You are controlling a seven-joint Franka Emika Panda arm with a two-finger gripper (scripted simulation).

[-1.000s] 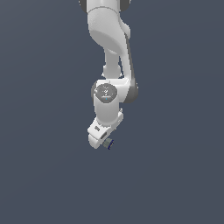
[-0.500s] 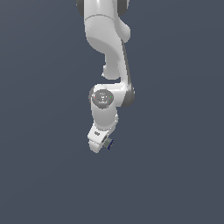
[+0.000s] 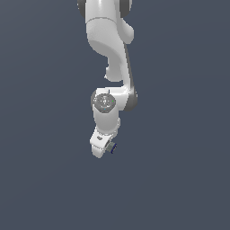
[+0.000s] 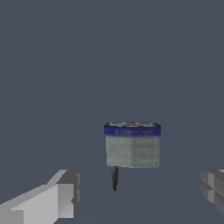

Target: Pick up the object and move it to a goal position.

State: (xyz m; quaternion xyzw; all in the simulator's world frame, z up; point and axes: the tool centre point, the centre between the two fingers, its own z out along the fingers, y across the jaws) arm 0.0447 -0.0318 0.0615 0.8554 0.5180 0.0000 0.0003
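Observation:
The object is a small stubby grey-green block with a dark blue upper edge, standing on the flat grey-blue floor. In the exterior view the object peeks out just beside the tip of the white hand. My gripper is open. Its left finger and right finger stand wide apart on either side of the block, with a clear gap to it on both sides. My gripper hangs at the end of the bent white arm, its fingers mostly hidden behind the hand.
A thin dark sliver shows just below the block in the wrist view. The plain grey-blue floor stretches in every direction, with no other objects or edges in sight.
The arm has folded down and the hand has sunk a little lower toward the block. The block itself has stayed where it was.

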